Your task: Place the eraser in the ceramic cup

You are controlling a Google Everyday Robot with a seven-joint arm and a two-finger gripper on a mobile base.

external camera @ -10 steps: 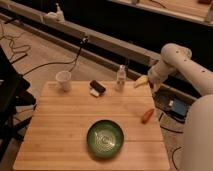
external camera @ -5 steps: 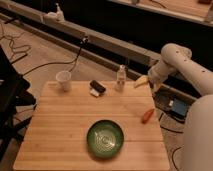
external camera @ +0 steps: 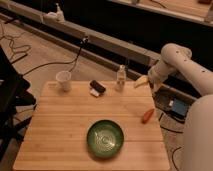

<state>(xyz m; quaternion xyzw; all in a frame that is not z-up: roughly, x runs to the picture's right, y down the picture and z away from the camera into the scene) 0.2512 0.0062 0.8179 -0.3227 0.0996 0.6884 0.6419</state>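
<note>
Your gripper point(external camera: 142, 81) hangs over the far right corner of the table point(external camera: 55, 130), jaws released and holding nothing. The eraser point(external camera: 98, 86) lies near the middle of the far edge, untouched, with a pale block point(external camera: 93, 92) touching its near-left side. The cup point(external camera: 64, 80) stands upright by the far left corner, well apart from the gripper.

Watch the bottle point(external camera: 120, 77). It stands at the far edge between the gripper and the eraser, so a low, straight sweep leftward would likely knock it over. Come in too far to the near-left of the eraser and you may pinch the pale block instead, or drag both together. The cup looks light, and its mouth is hardly wider than the eraser is long, so a crooked release could leave the eraser on the rim or tip the cup.

Against the earlier frames, nothing has shifted: arm and every object sit where they were.
</note>
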